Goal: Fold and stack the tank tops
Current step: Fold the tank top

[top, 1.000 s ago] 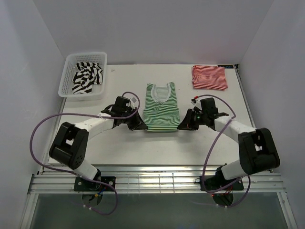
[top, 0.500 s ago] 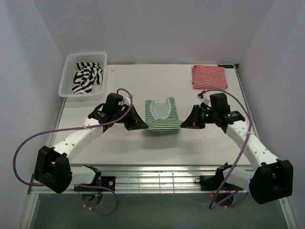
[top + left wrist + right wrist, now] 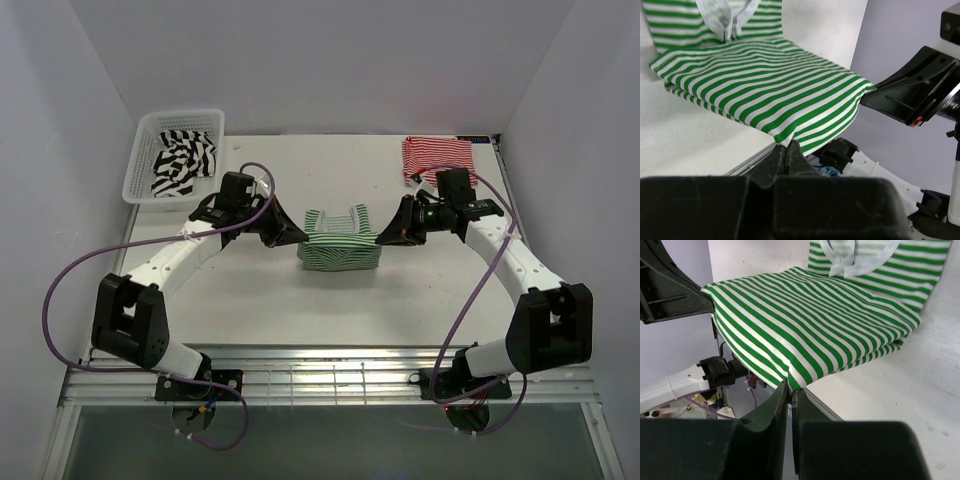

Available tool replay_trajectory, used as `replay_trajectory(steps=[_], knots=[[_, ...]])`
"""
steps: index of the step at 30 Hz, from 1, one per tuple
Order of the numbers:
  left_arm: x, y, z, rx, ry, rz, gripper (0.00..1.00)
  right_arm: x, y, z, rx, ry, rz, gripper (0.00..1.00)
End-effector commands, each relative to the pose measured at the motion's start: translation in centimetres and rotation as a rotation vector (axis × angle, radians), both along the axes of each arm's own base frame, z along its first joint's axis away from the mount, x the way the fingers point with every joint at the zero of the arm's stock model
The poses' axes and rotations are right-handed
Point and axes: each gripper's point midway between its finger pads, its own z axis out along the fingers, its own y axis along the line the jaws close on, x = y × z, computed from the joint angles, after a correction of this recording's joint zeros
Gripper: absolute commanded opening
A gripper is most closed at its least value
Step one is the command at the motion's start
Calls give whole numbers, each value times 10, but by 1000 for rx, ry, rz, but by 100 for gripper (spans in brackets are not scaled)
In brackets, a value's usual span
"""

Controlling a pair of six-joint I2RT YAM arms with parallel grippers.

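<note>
1. At the far left, I am seeing the black-and-white tank top [image 3: 185, 164] lying crumpled in the white mesh basket [image 3: 133, 168].
2. My left gripper [image 3: 297, 240] is pinching the left hem corner of the green-and-white tank top [image 3: 340, 252], with its fingers closed on the cloth.
3. That top is sitting mid-table, with its hem edge stretching raised between both grippers above the strap half.
4. My right gripper [image 3: 382, 239] is clamping the right hem corner.
5. The red-and-white tank top [image 3: 437, 160] is lying folded at the far right.

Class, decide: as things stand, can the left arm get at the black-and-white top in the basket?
Probably not yet: the left gripper is shut on a corner of the green-and-white top. Otherwise the basket is on that arm's side, path open.
</note>
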Motion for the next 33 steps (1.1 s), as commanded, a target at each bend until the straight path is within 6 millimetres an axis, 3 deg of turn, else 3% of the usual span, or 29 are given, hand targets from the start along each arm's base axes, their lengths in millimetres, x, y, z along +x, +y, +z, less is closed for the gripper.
replay_trajectory(steps=[1, 8, 9, 14, 18, 27, 33], knots=[[35, 1, 26, -45, -98, 23, 0, 26, 2, 26, 44, -88, 12, 8], [81, 7, 14, -27, -102, 44, 0, 65, 2, 23, 75, -75, 1, 8], [86, 7, 3, -24, -76, 42, 0, 72, 3, 26, 82, -86, 2, 8], [109, 7, -17, -20, -33, 48, 0, 94, 7, 11, 107, -55, 5, 8], [130, 13, -20, -3, -43, 82, 0, 115, 10, 0, 111, -48, -2, 8], [162, 12, -57, 31, 8, 102, 0, 160, 12, -26, 93, -79, -27, 8], [180, 16, -65, 64, -2, 141, 0, 183, 16, -37, 103, -142, -35, 8]])
